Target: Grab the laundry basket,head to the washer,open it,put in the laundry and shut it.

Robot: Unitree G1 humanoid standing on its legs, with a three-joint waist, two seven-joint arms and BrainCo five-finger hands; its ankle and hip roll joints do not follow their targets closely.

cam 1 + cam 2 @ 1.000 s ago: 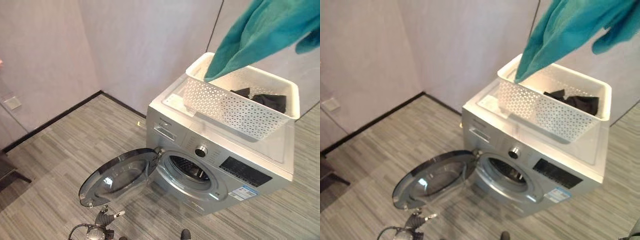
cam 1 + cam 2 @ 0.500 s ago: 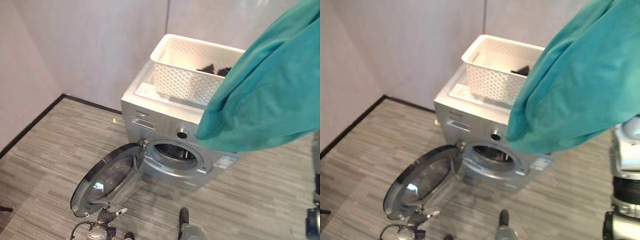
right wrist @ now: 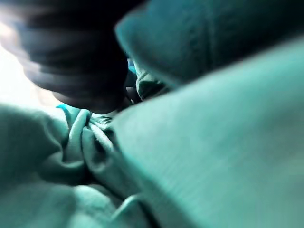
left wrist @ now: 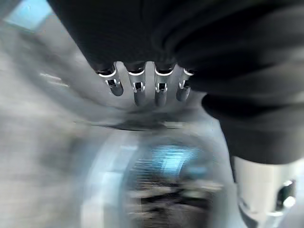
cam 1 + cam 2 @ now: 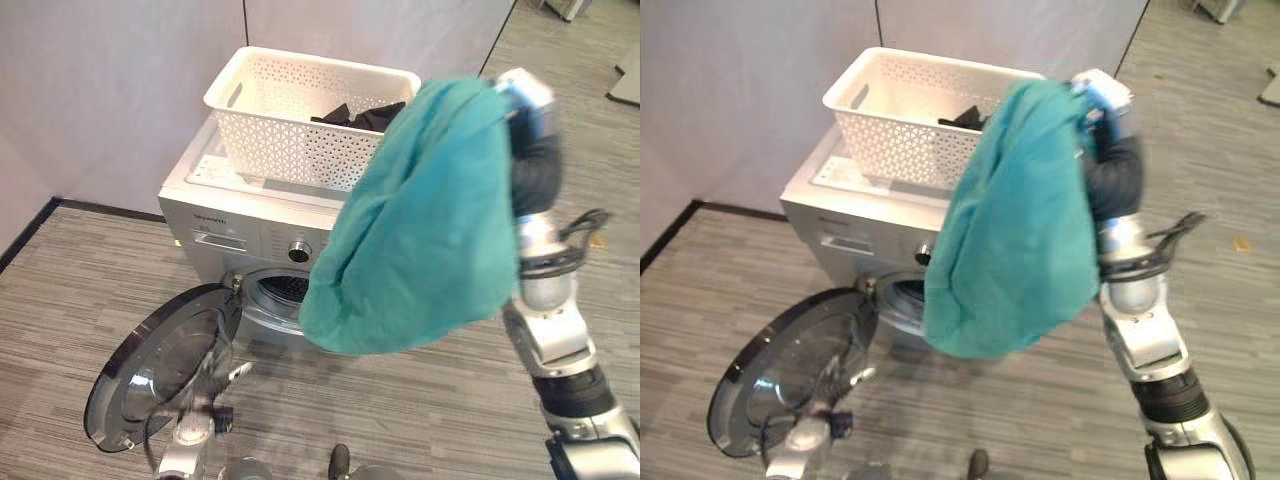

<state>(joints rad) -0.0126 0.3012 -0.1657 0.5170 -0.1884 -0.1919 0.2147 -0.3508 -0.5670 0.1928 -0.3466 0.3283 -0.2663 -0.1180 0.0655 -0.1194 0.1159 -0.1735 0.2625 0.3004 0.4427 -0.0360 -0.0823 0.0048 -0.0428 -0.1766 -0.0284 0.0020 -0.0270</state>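
Right hand (image 5: 1102, 100), upper right of frame, fingers buried in the teal cloth (image 5: 1015, 225), grip unreadable. Cloth hangs long-axis down, drum opening (image 5: 290, 288) below-left. Left hand (image 4: 147, 88) fingers straight, empty.

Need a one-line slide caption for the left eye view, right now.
Right hand holds a teal cloth in front of the washer, door open, basket with dark laundry on top.

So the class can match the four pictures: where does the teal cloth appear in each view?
Left eye view: teal cloth hangs centre-right, covering part of the washer.
Right eye view: centre, same washer behind it.
Left wrist view: not in it.
Right wrist view: bunched folds up close.
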